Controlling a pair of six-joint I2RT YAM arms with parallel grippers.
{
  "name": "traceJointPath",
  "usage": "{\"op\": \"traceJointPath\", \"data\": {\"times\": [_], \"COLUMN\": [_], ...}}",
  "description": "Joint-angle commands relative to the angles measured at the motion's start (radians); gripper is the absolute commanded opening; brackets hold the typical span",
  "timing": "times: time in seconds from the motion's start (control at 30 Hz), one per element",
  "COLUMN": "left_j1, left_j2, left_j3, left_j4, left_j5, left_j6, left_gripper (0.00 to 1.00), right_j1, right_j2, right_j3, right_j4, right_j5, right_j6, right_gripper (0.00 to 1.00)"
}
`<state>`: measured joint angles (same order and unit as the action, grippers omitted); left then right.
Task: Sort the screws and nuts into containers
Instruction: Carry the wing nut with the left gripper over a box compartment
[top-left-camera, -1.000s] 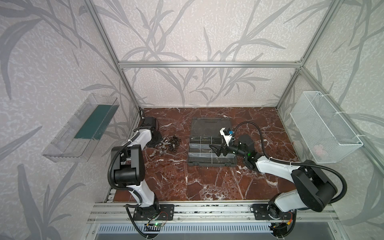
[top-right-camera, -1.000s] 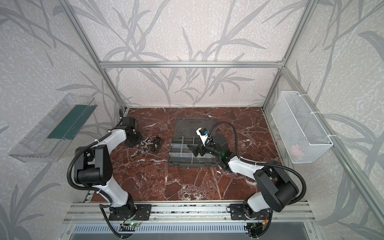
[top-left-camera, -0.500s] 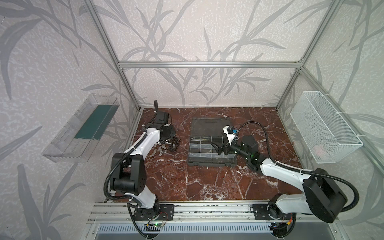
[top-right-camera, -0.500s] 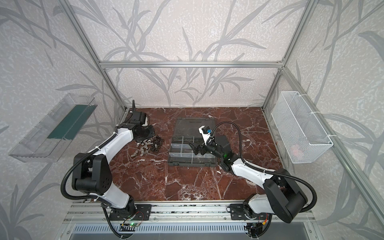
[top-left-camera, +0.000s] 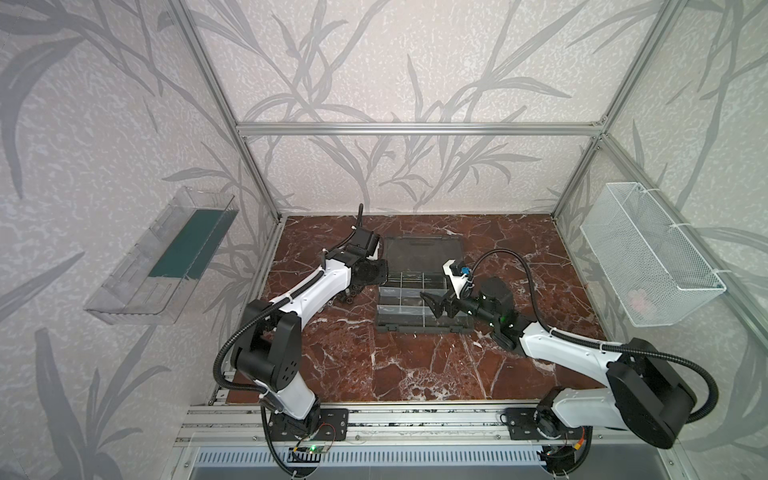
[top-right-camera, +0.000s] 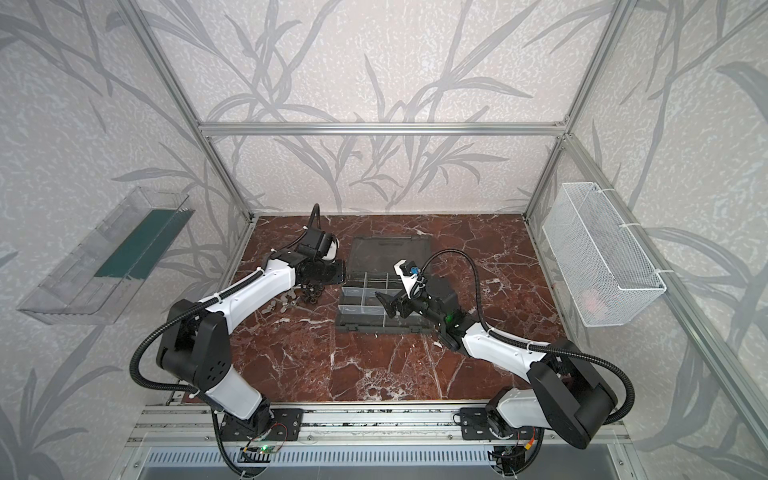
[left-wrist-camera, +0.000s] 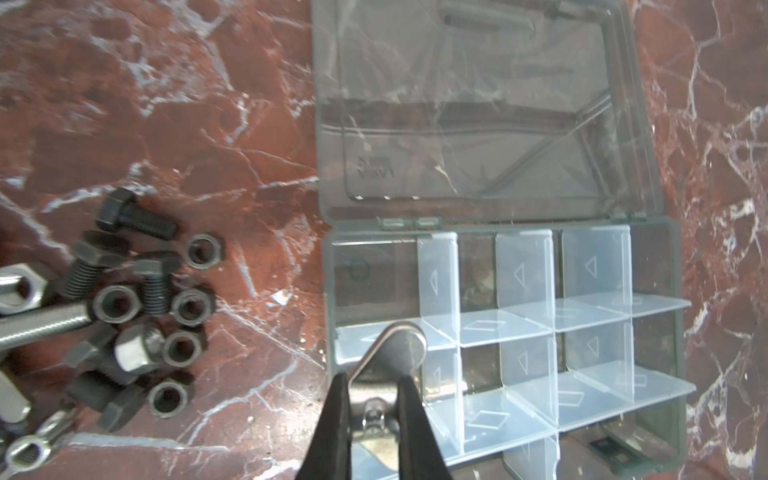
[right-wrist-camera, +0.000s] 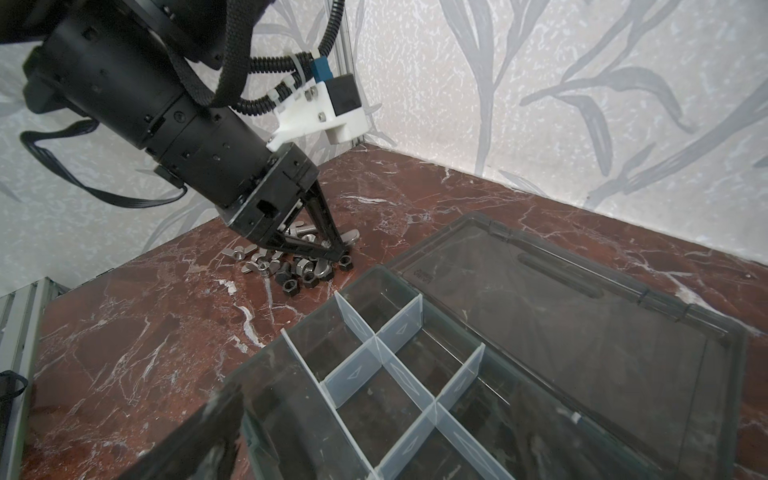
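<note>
The left hand pinched what looked like a wing nut beside the containers. The right hand gaped above them; screws and nuts lay heaped near the counter's left edge

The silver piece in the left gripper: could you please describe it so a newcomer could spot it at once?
On the red marble table, a pile of screws and nuts lies left of the open grey organizer case. At the pile's case-side edge, the left gripper is shut on a shiny silver wing nut, the only piece pinched between black fingers.
</note>
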<state>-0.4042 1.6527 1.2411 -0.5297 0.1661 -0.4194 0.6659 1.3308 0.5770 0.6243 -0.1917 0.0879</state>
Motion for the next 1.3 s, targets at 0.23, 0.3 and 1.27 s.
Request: {"op": "traceJointPath", "data": {"times": [0.23,0.3,1.27], "left_j1": [-0.061,-0.075,-0.109], "left_j2": [0.106,0.107,0.197], "left_j3": [0.048,0.045,0.073], "left_j4": [-0.144,-0.159,-0.111], "left_j5": [-0.025,-0.021,0.013], "left_j6": [0.011,0.017,0.032], "left_gripper": [0.08,0.08,0.21], "right_j1": [0.003,0.003,0.0], "right_j2": [-0.002,0.0,0.024], "right_j3": [-0.006,-0.004,-0.008], "right_j4": [0.019,0.019,0.037], "right_j5": [0.04,0.041,0.041], "right_j6": [-0.031,-0.032,-0.022], "right_gripper": [0.99,0.99,0.99]}}
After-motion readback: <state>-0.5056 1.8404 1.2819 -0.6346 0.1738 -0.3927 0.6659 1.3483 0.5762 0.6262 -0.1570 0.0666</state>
